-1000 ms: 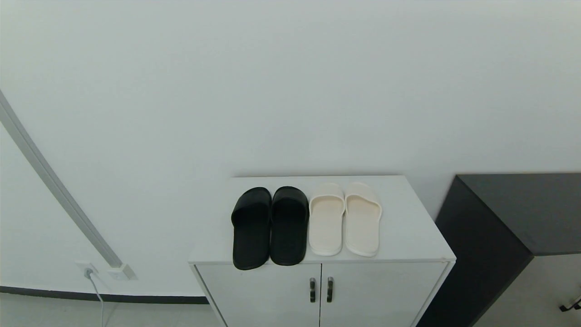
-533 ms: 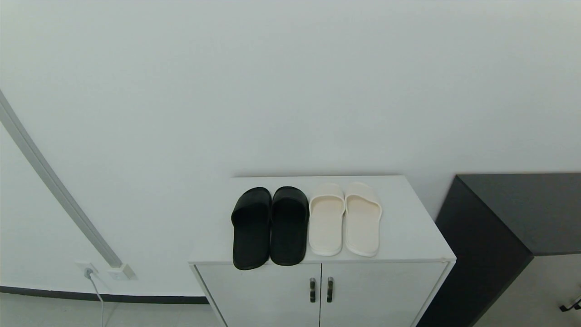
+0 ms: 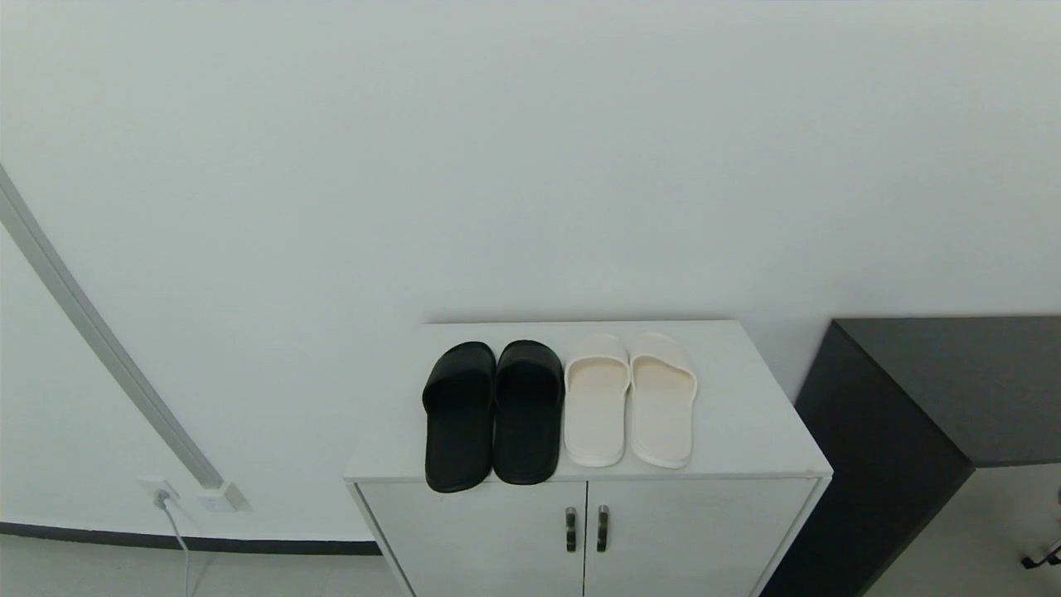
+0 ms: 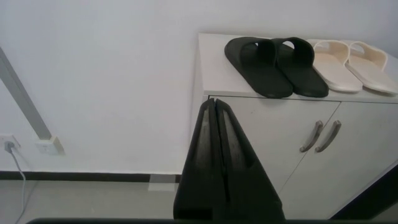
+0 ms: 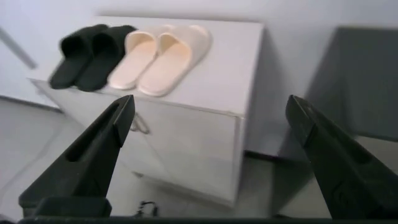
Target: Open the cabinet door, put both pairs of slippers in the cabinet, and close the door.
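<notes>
On the far-left wall a grey conduit (image 3: 99, 336) runs down to a plugged socket (image 3: 157, 496). The left gripper (image 4: 214, 103) is pressed closed. On top of the white cabinet (image 3: 746, 439) the black slippers (image 3: 491, 414) lie just beside the cream slippers (image 3: 630, 402), above shut doors with paired handles (image 3: 584, 528). A dark cabinet (image 3: 903, 414) stands close on the right. The right gripper (image 5: 210, 109) is spread wide.

You see plain black slippers (image 3: 464, 423), cream slippers (image 3: 597, 406), a white cabinet (image 3: 746, 431) with dark handles (image 3: 570, 528), and a black unit (image 3: 953, 381).
</notes>
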Robot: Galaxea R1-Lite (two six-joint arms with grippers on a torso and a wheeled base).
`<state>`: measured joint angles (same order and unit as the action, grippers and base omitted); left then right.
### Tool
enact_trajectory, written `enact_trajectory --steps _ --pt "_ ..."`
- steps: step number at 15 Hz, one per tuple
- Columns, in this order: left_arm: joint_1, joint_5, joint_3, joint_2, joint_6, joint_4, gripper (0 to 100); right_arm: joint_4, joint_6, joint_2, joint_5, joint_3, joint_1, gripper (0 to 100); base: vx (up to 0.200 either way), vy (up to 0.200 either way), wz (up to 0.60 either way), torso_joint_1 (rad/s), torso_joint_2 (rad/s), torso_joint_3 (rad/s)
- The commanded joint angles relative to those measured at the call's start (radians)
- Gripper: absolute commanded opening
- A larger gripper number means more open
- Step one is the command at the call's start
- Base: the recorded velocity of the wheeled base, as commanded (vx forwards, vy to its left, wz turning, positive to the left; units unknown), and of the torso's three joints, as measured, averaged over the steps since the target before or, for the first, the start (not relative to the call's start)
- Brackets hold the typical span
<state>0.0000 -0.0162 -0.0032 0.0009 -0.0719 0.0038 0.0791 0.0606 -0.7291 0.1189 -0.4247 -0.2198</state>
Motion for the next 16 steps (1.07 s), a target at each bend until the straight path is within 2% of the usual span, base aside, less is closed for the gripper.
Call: enact_trajectory --steps 1,2,4,8,10,12,16 --pt "0.0 -0.001 0.0 0.001 0.0 0.001 0 0.272 0.225 -0.426 -0.291 0.0 -0.432 100 0.0 0.0 0.0 0.0 0.0 0.0" --pt "0.0 -0.001 0.0 -0.001 -0.003 0.001 0 0.361 0.242 -0.538 -0.364 -0.019 -0.458 100 0.0 0.0 0.0 0.0 0.0 0.0" --pt "0.0 -0.001 0.0 0.001 -0.003 0.001 0 0.482 0.243 -0.671 -0.377 -0.074 -0.46 100 0.0 0.0 0.0 0.0 0.0 0.0" --pt "0.0 -0.001 0.0 -0.001 -0.003 0.001 0 0.49 0.243 -0.862 -0.449 -0.241 -0.474 100 0.0 0.0 0.0 0.0 0.0 0.0" --pt "0.0 -0.001 0.0 -0.001 -0.003 0.001 0 0.493 0.235 -1.007 -0.617 -0.373 -0.532 100 0.0 0.0 0.0 0.0 0.0 0.0" --pt "0.0 -0.001 0.0 0.001 -0.003 0.001 0 0.501 0.212 -1.082 -0.685 -0.471 -0.569 100 0.0 0.0 0.0 0.0 0.0 0.0" --pt "0.0 -0.001 -0.001 0.001 -0.003 0.001 0 0.511 0.191 -1.205 -0.775 -0.6 -0.576 100 0.0 0.0 0.0 0.0 0.0 0.0"
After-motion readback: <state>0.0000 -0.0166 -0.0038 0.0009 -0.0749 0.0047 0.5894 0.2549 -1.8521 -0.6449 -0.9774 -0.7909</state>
